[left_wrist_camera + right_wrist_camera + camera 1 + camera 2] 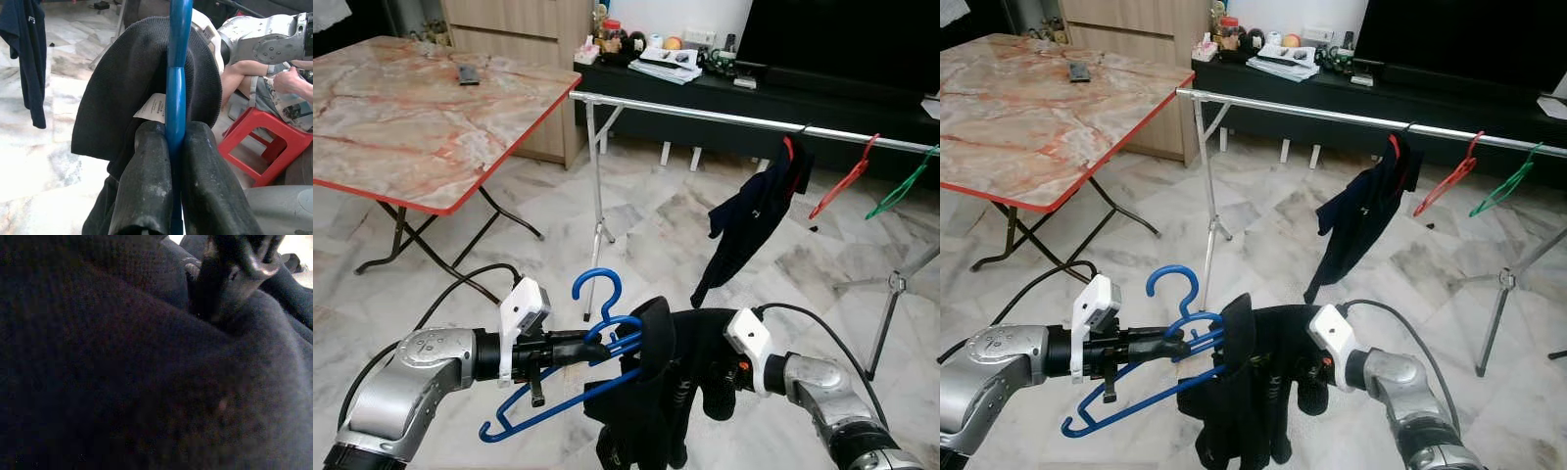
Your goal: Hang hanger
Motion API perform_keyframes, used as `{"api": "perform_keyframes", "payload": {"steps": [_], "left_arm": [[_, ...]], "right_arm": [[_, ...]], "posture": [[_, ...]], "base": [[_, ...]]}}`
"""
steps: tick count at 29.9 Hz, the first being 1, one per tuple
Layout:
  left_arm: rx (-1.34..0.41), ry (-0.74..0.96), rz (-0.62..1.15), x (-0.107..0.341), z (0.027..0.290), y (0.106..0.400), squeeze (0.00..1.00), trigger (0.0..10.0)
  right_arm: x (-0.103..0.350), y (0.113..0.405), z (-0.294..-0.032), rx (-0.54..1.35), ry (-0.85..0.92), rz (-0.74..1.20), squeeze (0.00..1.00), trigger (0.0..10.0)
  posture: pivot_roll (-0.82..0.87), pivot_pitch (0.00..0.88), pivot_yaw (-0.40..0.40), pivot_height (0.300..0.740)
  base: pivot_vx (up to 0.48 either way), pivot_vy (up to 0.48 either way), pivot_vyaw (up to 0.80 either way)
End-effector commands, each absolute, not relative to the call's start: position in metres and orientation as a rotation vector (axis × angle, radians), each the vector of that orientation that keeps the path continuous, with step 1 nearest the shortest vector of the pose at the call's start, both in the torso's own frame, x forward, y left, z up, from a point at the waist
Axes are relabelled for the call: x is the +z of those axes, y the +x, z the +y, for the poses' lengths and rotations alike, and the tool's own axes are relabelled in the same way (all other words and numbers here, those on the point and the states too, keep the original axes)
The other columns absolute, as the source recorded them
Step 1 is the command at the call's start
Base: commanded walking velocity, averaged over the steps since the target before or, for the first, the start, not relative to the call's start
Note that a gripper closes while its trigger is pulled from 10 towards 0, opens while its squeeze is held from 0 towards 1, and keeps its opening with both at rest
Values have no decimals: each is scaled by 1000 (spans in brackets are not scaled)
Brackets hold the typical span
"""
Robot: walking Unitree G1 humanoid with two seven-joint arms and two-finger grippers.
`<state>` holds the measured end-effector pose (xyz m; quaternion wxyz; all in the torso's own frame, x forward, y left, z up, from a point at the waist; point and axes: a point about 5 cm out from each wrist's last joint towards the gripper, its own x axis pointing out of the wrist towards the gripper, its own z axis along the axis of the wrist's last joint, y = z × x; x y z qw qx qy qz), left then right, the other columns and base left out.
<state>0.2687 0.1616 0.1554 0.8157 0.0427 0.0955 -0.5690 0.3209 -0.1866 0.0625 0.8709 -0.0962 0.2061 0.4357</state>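
A blue plastic hanger (pixel 595 286) is held low in front of me, its hook pointing up. My left gripper (pixel 610 343) is shut on the blue hanger (pixel 176 73) just below the hook, and both fingers (pixel 146 186) press against the bar. A black knitted garment (pixel 651 392) is draped over the hanger's right half and hangs down. My right gripper (pixel 710 377) is pushed into this black cloth (pixel 122 372) from the right and is mostly buried in it. Ahead stands a silver clothes rail (pixel 705 113).
On the rail hang a navy garment (pixel 754 220), a bare red hanger (pixel 842 181) and a green hanger (pixel 901 186). A marble folding table (pixel 411 108) stands at the left. A black cable (pixel 460 284) runs along each of my arms. A person (pixel 288 83) sits beside a red stool (pixel 264 142).
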Motion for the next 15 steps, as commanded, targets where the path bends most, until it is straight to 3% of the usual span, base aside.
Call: {"api": "perform_keyframes", "payload": {"steps": [1, 15], "left_arm": [[-1263, 87, 120, 171, 152, 269, 0, 0], [-1261, 79, 122, 170, 152, 269, 0, 0]], "right_arm": [[66, 323, -185, 909, -192, 409, 0, 0], [70, 327, -182, 881, -178, 375, 0, 0]], "posture": [[94, 86, -68, 740], [93, 86, -71, 740]], "base": [[0, 0, 0], [0, 0, 0]]}}
